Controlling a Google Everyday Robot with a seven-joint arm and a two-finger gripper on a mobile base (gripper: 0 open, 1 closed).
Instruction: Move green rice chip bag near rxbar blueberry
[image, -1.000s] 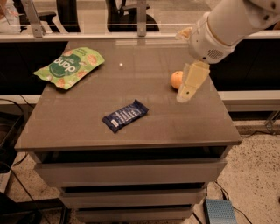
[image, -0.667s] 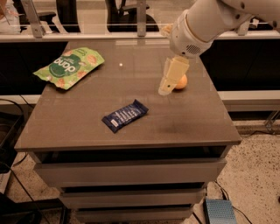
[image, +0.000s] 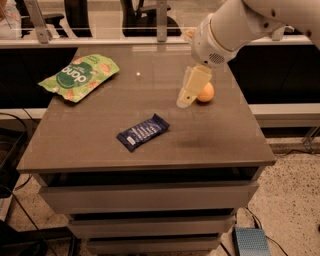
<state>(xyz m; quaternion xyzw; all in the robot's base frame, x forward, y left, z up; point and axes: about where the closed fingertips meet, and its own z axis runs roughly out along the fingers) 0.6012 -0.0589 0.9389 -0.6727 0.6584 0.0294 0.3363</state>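
Green rice chip bag (image: 80, 76) at far-left corner, long axis slanting near-left to far-right; gripper (image: 184, 102) near right edge, grip state unclear

The white arm (image: 240, 22) extends from the upper right corner of the view and slants down toward the left, ending in a thick, rounded wrist (image: 209, 47) with a dark perforated patch on its underside. Below the wrist hangs the cream-coloured gripper (image: 184, 100), pointing downward and tilted a little to the left. Its tip is above the right rear part of the surface (image: 210, 140).
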